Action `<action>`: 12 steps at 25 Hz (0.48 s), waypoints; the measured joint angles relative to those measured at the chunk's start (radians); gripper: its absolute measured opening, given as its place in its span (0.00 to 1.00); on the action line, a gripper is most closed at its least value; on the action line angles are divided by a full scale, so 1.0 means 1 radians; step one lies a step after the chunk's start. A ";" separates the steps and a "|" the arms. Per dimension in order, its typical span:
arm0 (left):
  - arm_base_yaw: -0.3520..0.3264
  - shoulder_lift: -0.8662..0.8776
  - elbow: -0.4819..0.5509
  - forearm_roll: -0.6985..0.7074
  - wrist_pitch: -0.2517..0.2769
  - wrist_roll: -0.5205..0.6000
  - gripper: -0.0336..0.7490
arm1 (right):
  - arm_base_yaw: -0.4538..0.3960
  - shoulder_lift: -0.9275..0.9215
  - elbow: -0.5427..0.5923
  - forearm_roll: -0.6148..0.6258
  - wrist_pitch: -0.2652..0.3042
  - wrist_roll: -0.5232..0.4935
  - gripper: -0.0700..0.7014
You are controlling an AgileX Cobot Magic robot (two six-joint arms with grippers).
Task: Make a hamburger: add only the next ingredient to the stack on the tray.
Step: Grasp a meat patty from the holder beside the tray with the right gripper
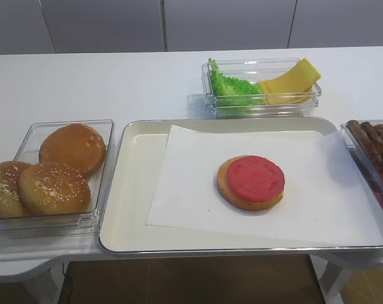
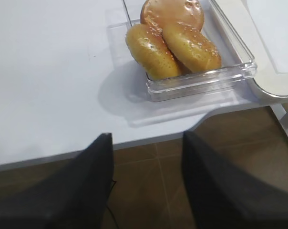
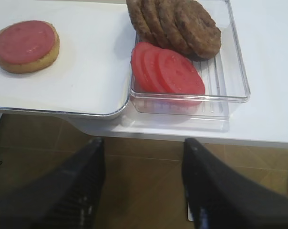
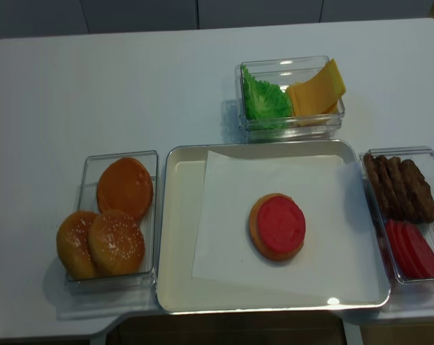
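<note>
Patty: we are seeing the front meat patty [image 3: 201, 29] leaning on its row in the clear box [image 3: 239, 71], right of the tray [image 3: 116, 110].
Handling: probably light, stiff, rough; we are favouring opposite rim edges.
Right gripper [image 3: 143, 188]: fingers apart, holding nothing.
Left gripper [image 2: 146, 183]: fingers apart, holding nothing.
Stack [image 1: 251, 182]: waiting mid-tray.

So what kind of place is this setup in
Probably a lab mock-up of a burger station, not a real kitchen: a plain white table, clear plastic boxes of ingredients, and a cream-white tray holding a bun-and-red-slice stack.
</note>
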 joint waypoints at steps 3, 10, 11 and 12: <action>0.000 0.000 0.000 0.000 0.000 0.000 0.49 | 0.000 0.000 0.000 0.000 0.000 0.000 0.59; 0.000 0.000 0.000 0.000 0.000 0.000 0.49 | 0.000 0.000 0.000 -0.002 0.000 0.000 0.56; 0.000 0.000 0.000 0.000 0.000 0.000 0.49 | 0.000 0.000 0.000 -0.002 0.000 0.000 0.55; 0.000 0.000 0.000 0.000 0.000 0.000 0.49 | 0.000 0.000 0.000 0.000 0.000 0.000 0.55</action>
